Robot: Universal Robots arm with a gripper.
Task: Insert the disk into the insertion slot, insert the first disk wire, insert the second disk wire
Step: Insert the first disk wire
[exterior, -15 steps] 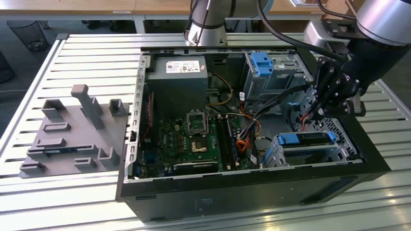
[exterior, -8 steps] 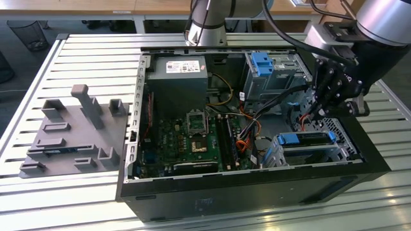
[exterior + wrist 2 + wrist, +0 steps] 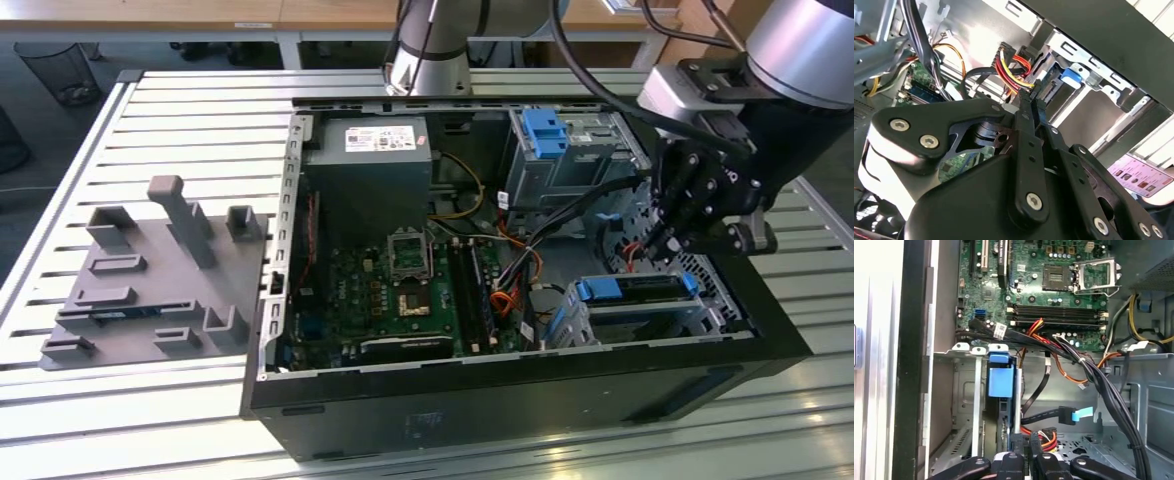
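Observation:
The disk [image 3: 638,288], in its blue carrier, lies inside the insertion slot [image 3: 583,322], the low metal cage at the case's front on the exterior view's right. My gripper [image 3: 665,250] hangs by the cage's outer end. In the second wrist view the fingers [image 3: 1029,130] are pressed together on the black plug of a disk wire [image 3: 1013,67] with red, yellow and black strands, close to the blue carrier [image 3: 1072,77]. In the first wrist view the gripper [image 3: 1024,457] is beside the carrier tab [image 3: 1000,380]. A second disk wire with a blue plug [image 3: 1074,415] lies loose.
The open computer case [image 3: 534,390] lies on a slatted metal table. A taller bay with a blue bracket [image 3: 545,130] stands behind the cage. Cable bundles [image 3: 1104,385] cross over the motherboard [image 3: 400,290]. A grey fixture plate [image 3: 140,275] sits at the exterior view's left.

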